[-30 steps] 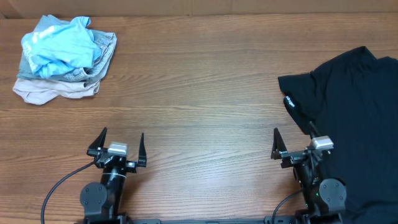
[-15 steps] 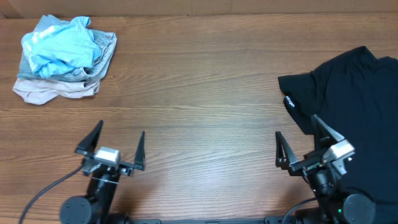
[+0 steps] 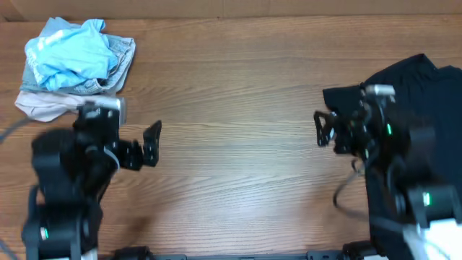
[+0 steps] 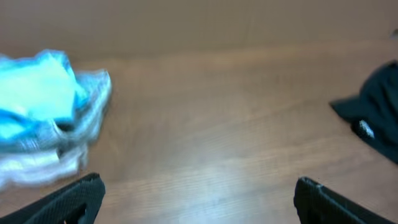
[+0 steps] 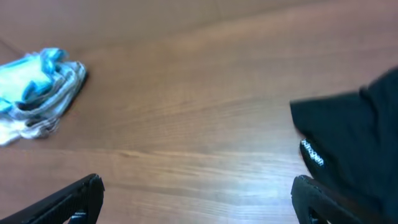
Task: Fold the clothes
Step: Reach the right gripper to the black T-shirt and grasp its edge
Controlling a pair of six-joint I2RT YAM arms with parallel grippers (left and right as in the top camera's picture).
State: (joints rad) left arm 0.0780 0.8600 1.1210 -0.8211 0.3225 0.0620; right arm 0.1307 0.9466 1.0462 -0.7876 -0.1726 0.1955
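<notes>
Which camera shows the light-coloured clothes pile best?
Overhead: the pile is whole and sharp. Left wrist shows it blurred and cut by the frame edge; right wrist shows it small, far off.

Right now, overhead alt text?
Left arm and right arm, both blurred, reach over a wooden table. Far left lies a crumpled pile of light-blue, grey and beige clothes; a black shirt lies at right, partly hidden by that arm.
</notes>
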